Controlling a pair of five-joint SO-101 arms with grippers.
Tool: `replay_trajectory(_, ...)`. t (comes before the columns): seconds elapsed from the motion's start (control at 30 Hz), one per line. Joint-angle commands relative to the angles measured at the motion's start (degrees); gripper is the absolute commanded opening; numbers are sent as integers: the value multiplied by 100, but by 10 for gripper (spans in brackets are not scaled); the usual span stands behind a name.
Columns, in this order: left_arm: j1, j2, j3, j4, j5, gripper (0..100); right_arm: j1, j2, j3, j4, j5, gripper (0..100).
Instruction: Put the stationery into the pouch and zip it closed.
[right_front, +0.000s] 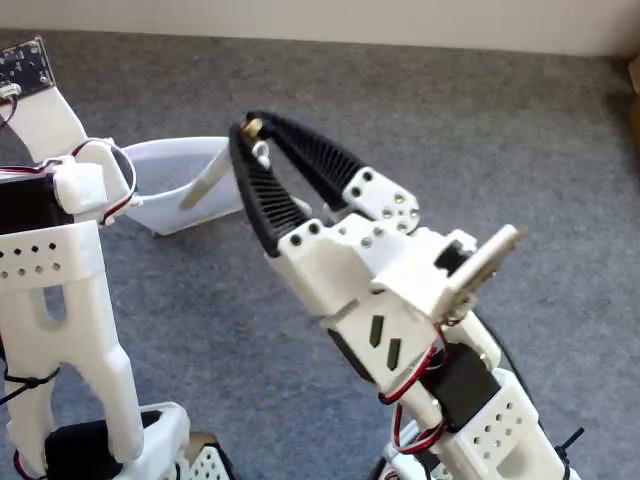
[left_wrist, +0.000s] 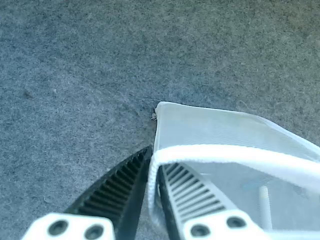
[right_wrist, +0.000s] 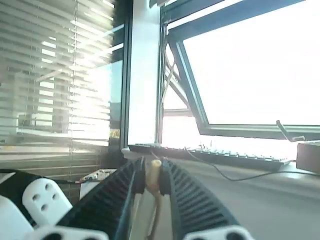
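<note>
A white mesh pouch (right_front: 175, 190) lies open on the grey felt at the left. My left gripper (left_wrist: 151, 156) is shut on the pouch's white rim (left_wrist: 210, 152); the left arm (right_front: 70, 250) stands beside it. My right gripper (right_front: 246, 128) is raised and tilted over the pouch, shut on a pale pen or pencil (right_front: 215, 175) with a tan end (right_wrist: 154, 172). The pen slants down from the fingertips, its lower end over the pouch mouth. Through the mesh a thin white stick (left_wrist: 262, 202) shows inside the pouch.
Grey felt (right_front: 480, 140) covers the table, bare to the right and behind the pouch. The right wrist view faces the room: blinds (right_wrist: 55, 75), a window (right_wrist: 250, 65) and a keyboard (right_wrist: 210, 155) on a ledge.
</note>
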Motion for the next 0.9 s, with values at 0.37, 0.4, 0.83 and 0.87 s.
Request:
replay_trajectory(0.37,-75,57,48,-114,70,8,752,1481,-338,-1543,62,4)
replay_trajectory(0.4,-75,57,48,-114,70,8,752,1534,-330,-1543,62,4)
replay_trajectory(0.83,-75,57,48,-114,70,8,576,1569,426,-1543,70,4)
replay_trajectory(0.87,-75,57,48,-114,70,8,576,1587,470,-1543,70,4)
